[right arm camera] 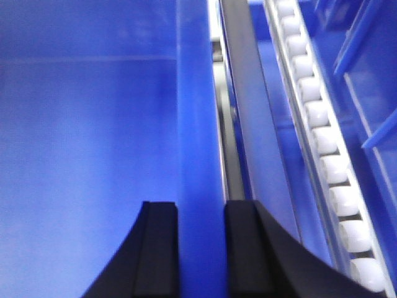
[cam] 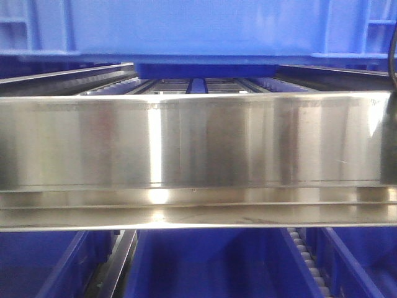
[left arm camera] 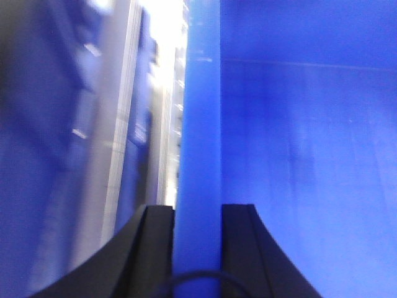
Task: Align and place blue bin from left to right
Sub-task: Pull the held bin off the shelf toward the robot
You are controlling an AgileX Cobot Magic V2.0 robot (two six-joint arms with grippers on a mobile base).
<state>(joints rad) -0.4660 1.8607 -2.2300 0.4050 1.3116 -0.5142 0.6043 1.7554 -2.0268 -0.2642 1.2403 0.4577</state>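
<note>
Our left gripper (left arm camera: 197, 208) and right gripper (right arm camera: 200, 205) each pinch a wall of the blue bin (cam: 198, 28). The left view is blurry, so there we only think so.

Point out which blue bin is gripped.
The large top bin, above the steel rail: left end effector and right end effector clamp its walls. Lower bins aren't held.
</note>
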